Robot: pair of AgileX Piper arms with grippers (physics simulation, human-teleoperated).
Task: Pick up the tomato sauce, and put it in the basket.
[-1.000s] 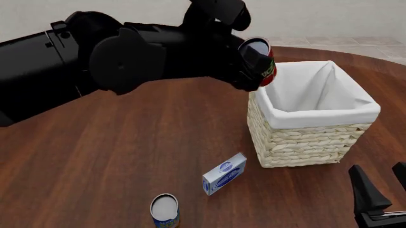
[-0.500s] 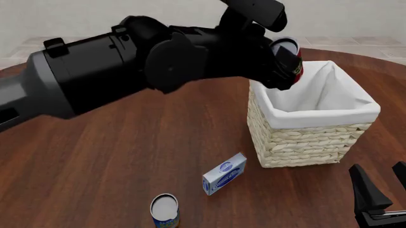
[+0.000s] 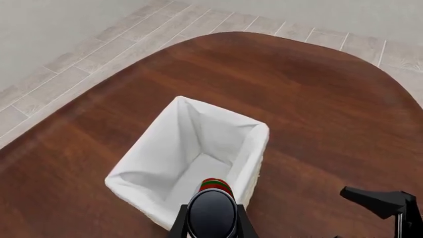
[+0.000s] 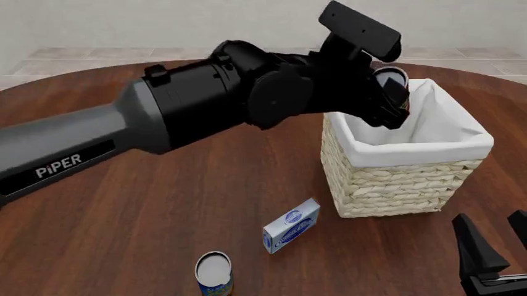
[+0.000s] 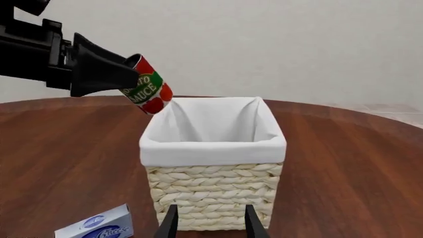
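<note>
Dark wood-grain table carries a square woven wicker basket near its right edge. Left gripper pinches the cylindrical tomato sauce can, tilted over the basket's cloth-lined rim; right gripper stands spread.

A round table of dark reddish-brown wood fills most of each view. Past its far edge lies a floor of pale beige tiles, meeting a plain off-white wall. Light is soft and even.
</note>
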